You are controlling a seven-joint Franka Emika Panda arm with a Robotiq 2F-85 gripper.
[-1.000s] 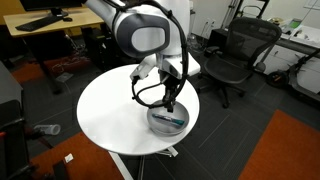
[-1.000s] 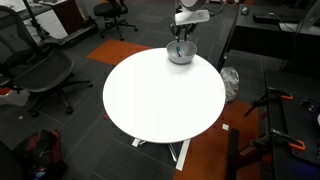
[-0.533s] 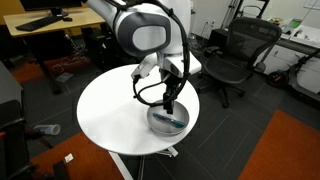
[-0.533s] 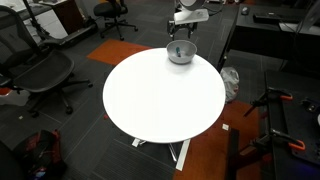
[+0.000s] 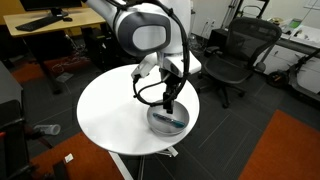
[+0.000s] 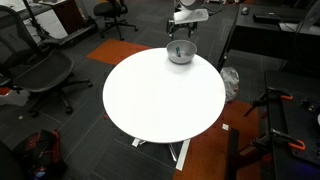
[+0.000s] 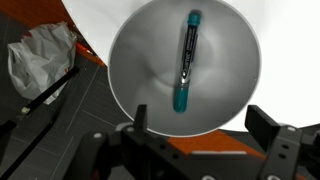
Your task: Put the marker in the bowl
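The marker (image 7: pixel 186 60), dark with a teal end, lies inside the grey bowl (image 7: pixel 135 70), apart from my fingers. The bowl (image 5: pixel 157 122) sits near the edge of the round white table (image 5: pixel 110 110); in an exterior view the marker (image 5: pixel 172 120) shows as a teal streak in it. My gripper (image 7: pixel 200 125) hangs just above the bowl, open, its two dark fingers (image 7: pixel 268 125) spread wide with nothing between them. In an exterior view the gripper (image 6: pixel 181 40) stands over the bowl (image 6: pixel 180 55) at the table's far edge.
The bowl sits close to the rim of the white table (image 6: pixel 160 95). Office chairs (image 5: pixel 235 55), desks and an orange carpet patch (image 5: pixel 285 150) surround it. A crumpled plastic bag (image 7: pixel 40 55) lies on the floor below the table edge.
The jaws have opened wide; the marker still lies in the bowl. The arm has barely moved.
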